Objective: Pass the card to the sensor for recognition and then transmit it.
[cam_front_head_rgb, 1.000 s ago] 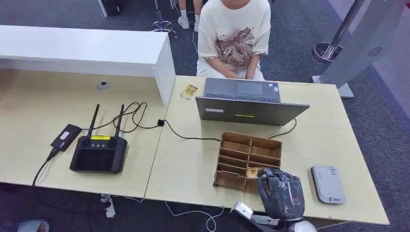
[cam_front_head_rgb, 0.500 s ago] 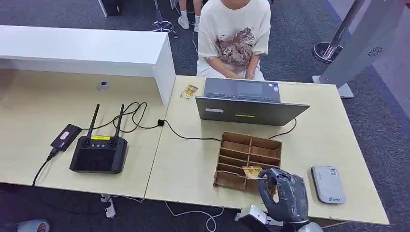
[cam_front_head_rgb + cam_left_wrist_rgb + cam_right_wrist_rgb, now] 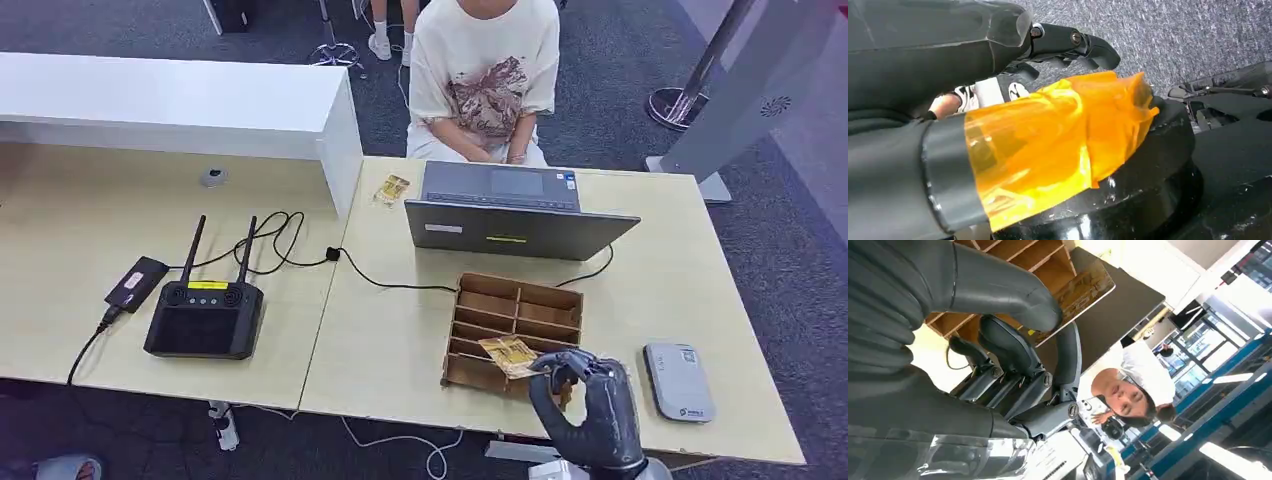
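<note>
Your right hand (image 3: 585,405) pinches the thin tan printed card (image 3: 508,353) above the brown wooden slotted box (image 3: 512,315). The flat grey sensor pad (image 3: 679,380) lies to the hand's right, so swing that way.

Left hand (image 3: 998,75): hangs, can't tell its state.

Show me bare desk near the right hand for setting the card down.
Bare top lies between the wooden organizer and the grey sensor, and left of the organizer up to the cable. The laptop crowds the far side.

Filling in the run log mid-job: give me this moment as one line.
right robot hand: pinches card | card: above wooden organizer | sensor: on table, card not there | left robot hand: holds nothing
</note>
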Robot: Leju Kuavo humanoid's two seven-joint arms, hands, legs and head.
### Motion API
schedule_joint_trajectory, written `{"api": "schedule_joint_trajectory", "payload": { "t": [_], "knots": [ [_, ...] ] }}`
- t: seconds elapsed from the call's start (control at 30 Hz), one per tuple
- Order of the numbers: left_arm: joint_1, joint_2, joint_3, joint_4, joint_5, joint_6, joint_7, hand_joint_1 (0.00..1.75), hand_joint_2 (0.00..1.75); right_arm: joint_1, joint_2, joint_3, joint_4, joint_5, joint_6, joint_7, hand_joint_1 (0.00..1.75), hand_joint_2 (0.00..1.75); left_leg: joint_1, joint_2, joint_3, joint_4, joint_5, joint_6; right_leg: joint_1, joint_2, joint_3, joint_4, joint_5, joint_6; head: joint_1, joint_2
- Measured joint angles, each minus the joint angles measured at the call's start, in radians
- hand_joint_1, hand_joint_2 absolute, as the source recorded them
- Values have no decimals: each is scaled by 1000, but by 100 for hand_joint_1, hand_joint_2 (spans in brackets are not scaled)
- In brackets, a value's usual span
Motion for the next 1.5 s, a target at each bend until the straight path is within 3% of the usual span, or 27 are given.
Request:
{"api": "schedule_joint_trajectory", "payload": {
  "t": [0.5,1.23,1.5],
  "knots": [
    [2,2,0,0,-25,-3,-2,0,0,-65,30,-39,-31,46,-35,-76,175,175,0,0,0,0,0,0,0,1,0,0,0,0,0,0],
    [-9,12,-19,0,-64,-23,11,0,0,-456,31,-37,15,131,102,124,175,175,0,1,0,0,1,0,0,1,0,1,0,0,0,0],
    [-13,16,-41,0,-80,-32,17,0,0,-669,39,-30,157,83,275,245,175,175,0,1,0,0,1,-1,0,2,0,1,1,0,0,0]
  ]
}}
